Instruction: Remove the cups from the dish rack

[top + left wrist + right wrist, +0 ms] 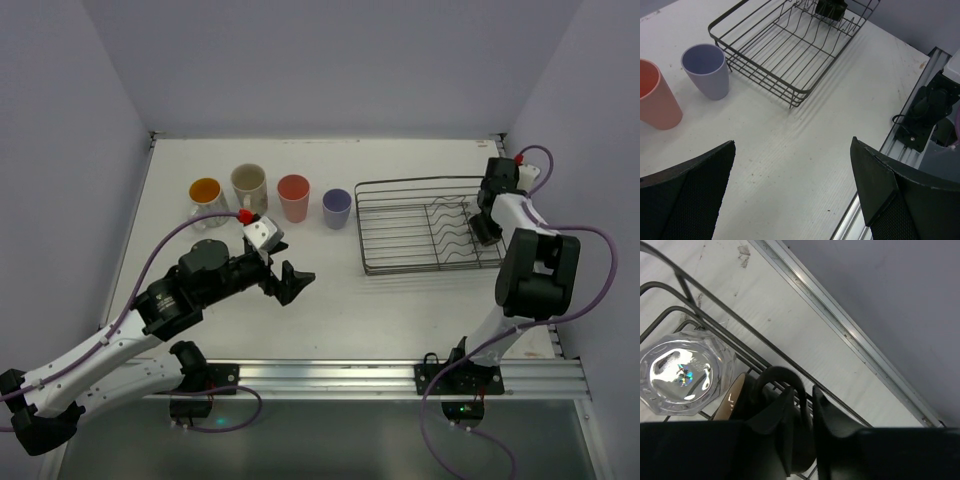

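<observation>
Right fingers [832,427] clenched on small brown cup [735,395] in dark wire dish rack [757,67].
Probably light, stiff, slick: pinch handle. Left fingers [690,192] released.

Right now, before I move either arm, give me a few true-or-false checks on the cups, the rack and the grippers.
1. Four cups stand in a row on the table, left of the rack. True.
2. The left gripper holds the purple cup. False: it is open and empty, and that cup stands on the table.
3. A clear glass sits in the rack near the right gripper. True.
4. The rack lies upside down. False: it rests upright.
</observation>
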Robot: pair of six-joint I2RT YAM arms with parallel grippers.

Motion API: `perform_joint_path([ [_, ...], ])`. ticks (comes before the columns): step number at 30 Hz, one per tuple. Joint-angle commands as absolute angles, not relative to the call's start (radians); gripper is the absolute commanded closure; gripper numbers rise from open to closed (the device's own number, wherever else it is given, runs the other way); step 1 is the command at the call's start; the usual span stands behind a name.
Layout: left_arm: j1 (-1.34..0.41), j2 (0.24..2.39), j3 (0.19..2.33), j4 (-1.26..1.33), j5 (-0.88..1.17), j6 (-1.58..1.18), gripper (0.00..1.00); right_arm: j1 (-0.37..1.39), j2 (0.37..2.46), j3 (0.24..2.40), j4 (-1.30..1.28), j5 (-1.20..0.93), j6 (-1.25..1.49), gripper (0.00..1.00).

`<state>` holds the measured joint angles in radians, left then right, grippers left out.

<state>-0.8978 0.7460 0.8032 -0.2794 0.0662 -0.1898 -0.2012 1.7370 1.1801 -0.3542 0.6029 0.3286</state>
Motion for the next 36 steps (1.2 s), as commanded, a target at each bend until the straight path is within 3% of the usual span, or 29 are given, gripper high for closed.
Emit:
perform_joint_path([
  [1,-0.902,0.742,0.793,-0.278,0.049,-0.169,0.0,-0.195,1.778,1.223,-0.382,0.634,0.325,0.86],
  [4,-0.902,0.744,0.792,-0.278,0.048,-0.169,0.0,-0.18,1.764,1.229,-0.379,0.647,0.313,1.0],
  [22,-0.902,0.756,0.792,-0.273,0.051,-0.169,0.0,-0.071,1.536,1.201,-0.37,0.788,0.224,1.0],
  [36,-0.899,0.813,0.81,-0.268,0.061,-0.184,0.0,-0.061,1.241,1.049,-0.354,0.539,0.348,1.0],
])
